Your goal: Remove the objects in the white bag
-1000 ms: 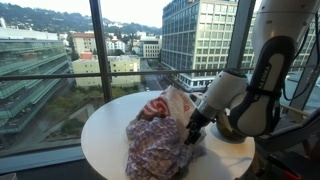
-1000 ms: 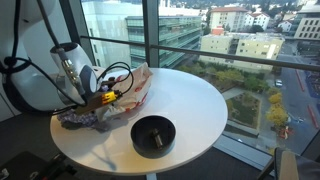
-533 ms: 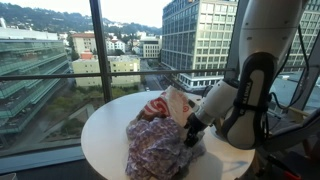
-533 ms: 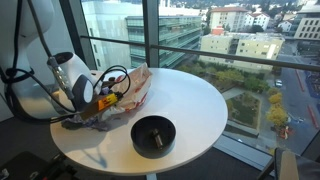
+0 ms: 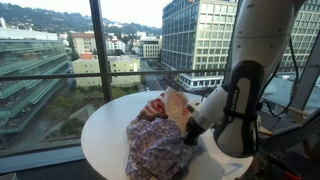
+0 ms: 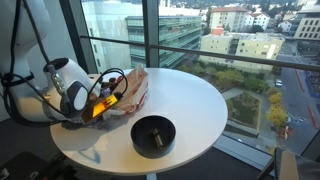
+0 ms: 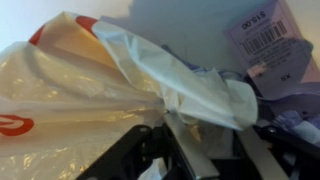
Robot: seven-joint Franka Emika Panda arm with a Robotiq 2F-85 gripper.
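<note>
The white bag (image 5: 166, 104), thin plastic with a red logo, lies crumpled on the round table (image 5: 100, 130) and also shows in an exterior view (image 6: 132, 88). My gripper (image 5: 193, 126) is pushed against its side near the table's edge (image 6: 98, 104). In the wrist view the bag (image 7: 90, 80) fills the left half of the frame and a twisted fold of it runs down between my fingers (image 7: 192, 155). The gripper (image 7: 225, 140) stands partly closed round that fold; whether it pinches the fold does not show. What is inside the bag is hidden.
A purple patterned cloth (image 5: 152, 150) lies bunched against the bag. A black bowl (image 6: 153, 135) stands near the table's front. A purple price tag with a barcode lies beyond the fold. Glass window walls (image 5: 100, 50) stand right behind the table.
The arm has swung closer over the bag and the gripper has pressed in at its side. Its jaws, wide apart a second ago, have drawn in round the fold.
</note>
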